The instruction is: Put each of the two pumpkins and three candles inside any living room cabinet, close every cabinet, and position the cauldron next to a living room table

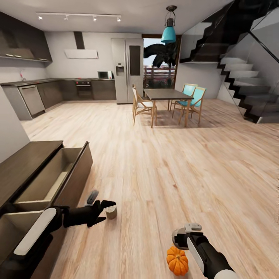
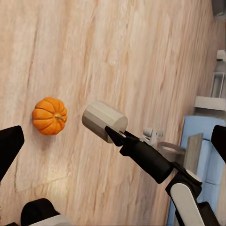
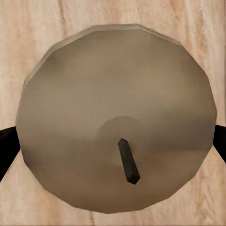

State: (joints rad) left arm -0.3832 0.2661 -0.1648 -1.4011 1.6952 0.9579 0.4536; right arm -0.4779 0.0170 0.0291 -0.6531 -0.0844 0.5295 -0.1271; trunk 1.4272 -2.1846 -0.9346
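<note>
- Two drawers [image 1: 79, 174] gape open on the cabinet [image 1: 27, 162] at the frame's left edge, and what shows of their pale insides is bare.
- One candle [image 1: 111, 212] at lower left, just right of the near drawer, upright with its wick up. The left gripper [image 1: 101, 203] is open and empty, just short of it, so the drop lies leftward and the left arm is nearer.
- One pumpkin [image 1: 177, 261] on the floor at bottom centre-right, stem up, untouched.
- One right gripper [image 1: 186, 234] hangs just above the pumpkin; I cannot tell how its jaws stand.
</note>
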